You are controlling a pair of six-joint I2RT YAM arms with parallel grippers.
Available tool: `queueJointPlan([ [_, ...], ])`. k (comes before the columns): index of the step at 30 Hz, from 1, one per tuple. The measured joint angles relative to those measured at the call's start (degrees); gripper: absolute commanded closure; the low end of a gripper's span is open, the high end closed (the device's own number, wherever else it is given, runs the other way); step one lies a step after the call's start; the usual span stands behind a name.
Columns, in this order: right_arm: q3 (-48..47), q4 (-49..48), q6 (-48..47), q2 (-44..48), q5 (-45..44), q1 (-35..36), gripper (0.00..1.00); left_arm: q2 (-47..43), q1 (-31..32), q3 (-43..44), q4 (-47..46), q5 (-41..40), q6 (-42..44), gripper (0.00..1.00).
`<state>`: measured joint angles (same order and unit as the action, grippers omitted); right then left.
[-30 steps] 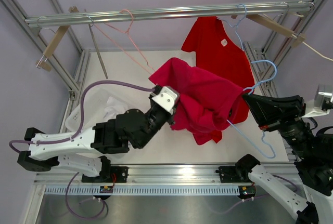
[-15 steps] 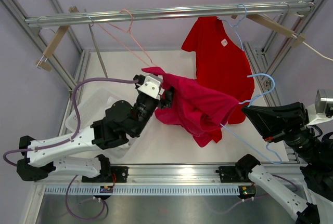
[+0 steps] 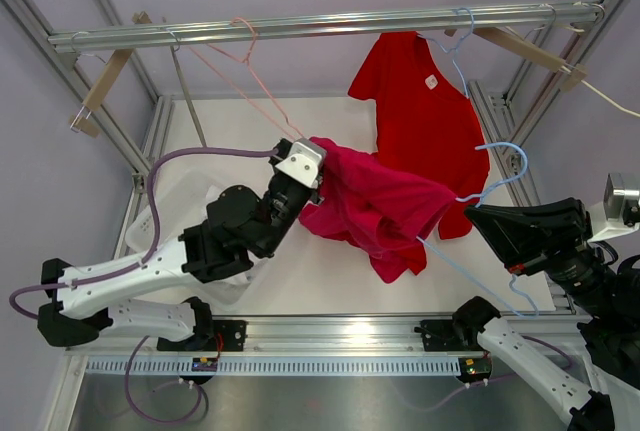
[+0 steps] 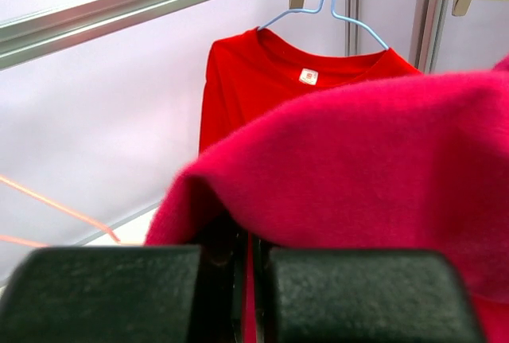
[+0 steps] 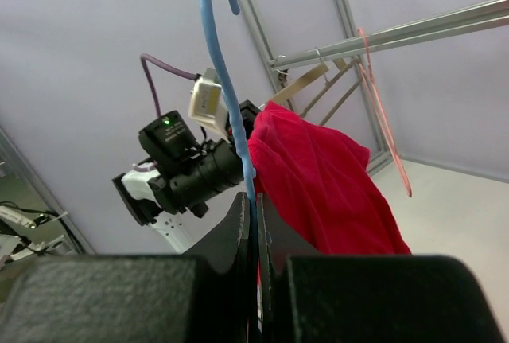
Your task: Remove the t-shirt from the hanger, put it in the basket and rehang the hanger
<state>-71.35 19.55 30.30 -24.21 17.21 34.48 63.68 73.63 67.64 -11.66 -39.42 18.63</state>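
Observation:
The crimson t-shirt (image 3: 385, 209) hangs bunched in mid-air between my two arms. My left gripper (image 3: 316, 179) is shut on its left edge, and the cloth drapes over the fingers (image 4: 350, 295) in the left wrist view. The t-shirt's right end lies against the light blue wire hanger (image 3: 500, 163). My right gripper (image 3: 468, 209) is shut on that hanger near its neck; in the right wrist view the blue hanger (image 5: 225, 96) runs up from between the shut jaws, with the t-shirt (image 5: 322, 180) behind it. The hanger's lower arm slants down to the right.
A second red shirt (image 3: 425, 101) hangs on its own blue hanger (image 3: 455, 39) from the metal rail (image 3: 320, 25). An empty pink hanger (image 3: 245, 56) hangs on the rail at the left. A white bin (image 3: 185, 201) sits under my left arm. Frame posts stand on both sides.
My left gripper let go and shut again on the t-shirt. The right gripper shifted slightly with the hanger.

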Motion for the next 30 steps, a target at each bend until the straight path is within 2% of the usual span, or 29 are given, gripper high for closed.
queueJointPlan([
  [3,0.0,3.3,-1.3,1.2,-2.8,0.0,1.00,-0.8,0.0,2.0,3.3,0.0,0.1,1.00],
  [6,0.2,8.1,-2.7,3.7,-6.7,0.0,1.00,-0.1,0.0,8.5,8.1,0.2,0.6,1.00],
  [14,-0.3,22.7,-5.9,11.7,-24.1,0.0,1.00,7.6,0.9,40.0,23.4,5.4,-0.7,1.00],
  [18,-0.7,25.0,-7.2,11.9,-28.1,0.0,1.00,9.2,3.1,51.7,29.0,7.1,-0.9,1.00],
  [22,-0.7,25.2,-8.1,11.2,-28.8,0.0,1.00,7.0,3.3,55.7,31.7,6.1,-0.1,1.00],
  [30,-0.3,21.8,-9.2,5.9,-28.0,0.0,1.00,1.4,3.3,56.5,32.8,-1.9,7.2,1.00],
])
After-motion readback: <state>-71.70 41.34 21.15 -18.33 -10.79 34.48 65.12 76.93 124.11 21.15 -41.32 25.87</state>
